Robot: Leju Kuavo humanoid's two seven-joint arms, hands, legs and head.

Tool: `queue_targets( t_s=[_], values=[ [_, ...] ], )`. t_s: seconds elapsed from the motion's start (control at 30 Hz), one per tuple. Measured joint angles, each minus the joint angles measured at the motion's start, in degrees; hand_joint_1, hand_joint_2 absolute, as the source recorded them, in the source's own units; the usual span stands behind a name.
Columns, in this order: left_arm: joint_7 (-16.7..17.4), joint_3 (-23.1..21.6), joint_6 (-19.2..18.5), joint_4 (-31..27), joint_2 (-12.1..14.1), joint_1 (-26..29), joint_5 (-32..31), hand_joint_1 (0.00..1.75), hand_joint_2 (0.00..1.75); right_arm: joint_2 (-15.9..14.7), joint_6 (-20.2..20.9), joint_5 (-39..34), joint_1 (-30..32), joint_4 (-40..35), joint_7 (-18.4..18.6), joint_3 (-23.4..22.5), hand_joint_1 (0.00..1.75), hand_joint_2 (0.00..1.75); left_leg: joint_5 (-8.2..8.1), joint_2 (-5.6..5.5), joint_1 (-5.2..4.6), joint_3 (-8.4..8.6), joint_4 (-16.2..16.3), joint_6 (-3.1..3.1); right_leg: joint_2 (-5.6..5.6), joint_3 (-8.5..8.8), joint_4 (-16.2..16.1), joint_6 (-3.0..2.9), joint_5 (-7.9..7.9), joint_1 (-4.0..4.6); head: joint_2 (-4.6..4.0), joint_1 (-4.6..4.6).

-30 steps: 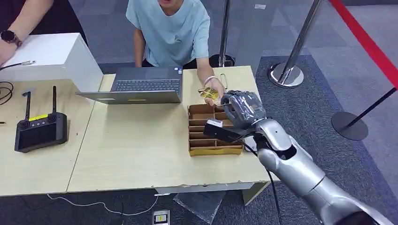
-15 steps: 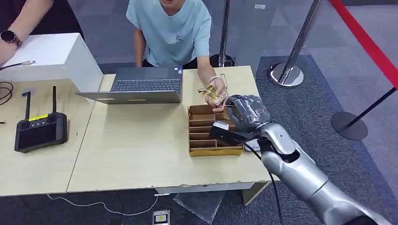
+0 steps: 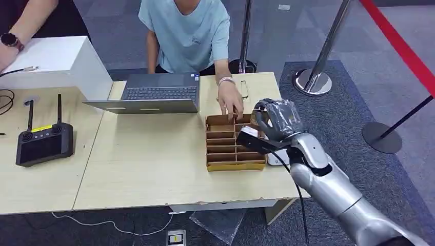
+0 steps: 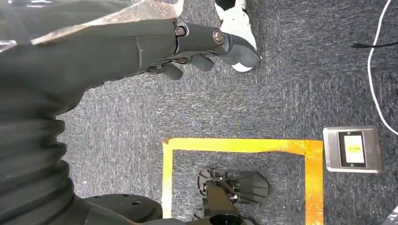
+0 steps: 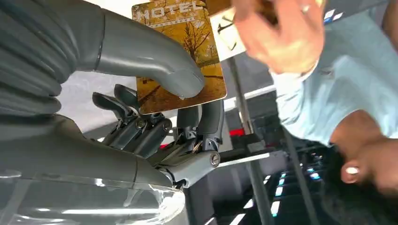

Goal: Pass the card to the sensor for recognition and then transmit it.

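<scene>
In the right wrist view my right hand [image 5: 155, 133] pinches a golden card [image 5: 187, 75] printed "HOTEL" between its thumb [image 5: 150, 56] and its dark fingers [image 5: 209, 122]. In the head view that right hand [image 3: 277, 119] hovers over the right end of a brown cardboard divider box [image 3: 225, 165] on the table [image 3: 149, 169]; the card is hidden behind it. A person's hand [image 3: 231, 102] reaches into the box's back compartment, just left of my hand. My left hand [image 4: 187, 42] hangs over grey carpet, fingers loosely apart, holding nothing.
A laptop [image 3: 154, 92] stands behind the box. A black remote controller [image 3: 43, 143] and a white case [image 3: 56, 61] are at the left. A small white device [image 3: 277, 159] lies by the box's right side. Stanchion bases [image 3: 313, 82] stand right of the table.
The person's hand, which held golden cards up beside my right hand, has dropped to the box's back compartment. My right hand has shifted slightly right.
</scene>
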Motion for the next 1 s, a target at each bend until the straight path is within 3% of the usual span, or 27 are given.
queue_targets(
  t_s=[0.3, 0.5, 1.0],
  values=[
    [-0.07, 0.0, 0.11, 0.0, 0.0, 0.0, 0.46, 0.0, 1.75, -0.37, -2.1, 1.38, -0.01, 1.64, 1.03, -1.64, 1.75, 1.75, 0.0, 0.0, 0.0, 0.0, 0.0, 0.0, 0.0, 0.0, 0.0, 0.0, 0.0, 0.0, 0.02, 0.0],
    [-0.31, -0.07, 0.15, 0.0, 0.0, 0.0, 0.83, 0.0, 1.75, -0.61, -5.81, 0.11, -0.26, 5.34, 2.16, -3.5, 1.75, 1.75, 0.0, -0.02, 0.0, 0.0, 0.0, 0.0, 0.0, 0.0, 0.0, 0.0, 0.0, 0.0, 0.02, 0.0],
    [-0.04, -1.16, 0.17, 0.0, 0.02, -0.06, 0.83, 0.0, 1.75, -0.7, -7.45, -1.27, -0.1, 15.65, 2.47, -5.24, 1.75, 1.75, 0.0, -0.04, 0.0, 0.0, 0.0, 0.0, 0.0, 0.0, 0.01, 0.0, 0.0, 0.0, 0.02, 0.02]
  ],
)
